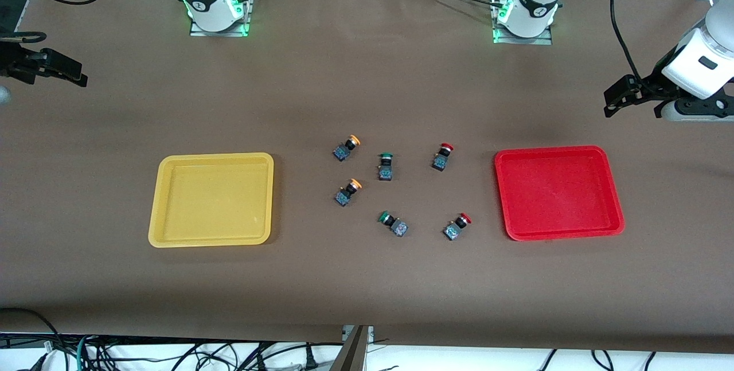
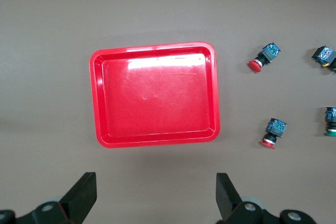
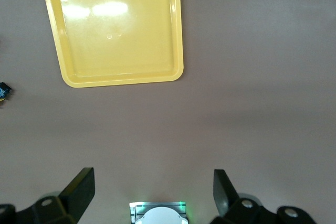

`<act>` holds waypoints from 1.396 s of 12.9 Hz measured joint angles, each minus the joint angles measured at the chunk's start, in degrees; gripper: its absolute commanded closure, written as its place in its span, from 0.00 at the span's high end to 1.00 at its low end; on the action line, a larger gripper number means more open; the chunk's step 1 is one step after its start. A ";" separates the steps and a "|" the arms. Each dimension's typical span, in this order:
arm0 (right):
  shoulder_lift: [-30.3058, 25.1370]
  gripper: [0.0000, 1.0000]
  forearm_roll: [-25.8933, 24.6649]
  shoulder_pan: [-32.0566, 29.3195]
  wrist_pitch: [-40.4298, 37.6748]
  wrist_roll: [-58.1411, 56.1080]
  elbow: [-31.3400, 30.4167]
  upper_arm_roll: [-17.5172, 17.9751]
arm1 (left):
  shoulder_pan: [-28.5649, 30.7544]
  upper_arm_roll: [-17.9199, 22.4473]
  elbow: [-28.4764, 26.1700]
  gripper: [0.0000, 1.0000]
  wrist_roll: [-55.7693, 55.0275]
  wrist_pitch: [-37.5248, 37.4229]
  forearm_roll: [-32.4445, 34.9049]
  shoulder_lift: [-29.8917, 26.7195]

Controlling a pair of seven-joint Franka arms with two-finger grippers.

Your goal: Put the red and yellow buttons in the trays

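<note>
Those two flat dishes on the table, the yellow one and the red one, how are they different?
Colour first: the yellow tray against the red tray. The yellow tray lies toward the right arm's end of the table, the red tray toward the left arm's end. The orange-capped buttons lie closer to the yellow tray, the red-capped buttons closer to the red. Both trays are shallow, round-cornered and empty.

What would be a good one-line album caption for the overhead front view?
Six small push buttons lie between an empty yellow tray and an empty red tray while both arms wait.
</note>
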 measured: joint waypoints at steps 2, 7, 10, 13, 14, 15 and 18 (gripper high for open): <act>0.00 1.00 0.00 -0.08 0.00 0.00 0.00 -0.02 | 0.02 0.02 0.00 1.00 0.00 -0.34 -0.02 0.14; 0.00 1.00 0.00 -0.20 0.01 0.00 0.00 -0.03 | 0.04 0.09 0.00 1.00 0.00 -1.08 -0.05 0.32; 0.00 1.00 0.00 -0.20 0.06 0.00 0.00 -0.03 | 0.04 0.05 0.00 1.00 0.00 -1.30 -0.05 0.33; 0.00 1.00 0.00 -0.20 0.08 0.00 0.00 -0.03 | -0.03 -0.04 0.00 1.00 0.00 -2.70 -0.06 0.34; 0.00 1.00 0.00 -0.20 0.09 0.00 0.00 -0.03 | -0.03 -0.06 0.00 1.00 0.00 -3.03 -0.07 0.34; 0.00 1.00 0.00 -0.20 0.11 0.00 0.00 -0.03 | -0.03 -0.09 0.00 1.00 0.00 -3.27 -0.07 0.34; 0.09 1.00 0.00 -0.20 0.11 0.00 0.00 -0.03 | -0.03 -0.10 0.00 1.00 0.00 -3.39 -0.07 0.34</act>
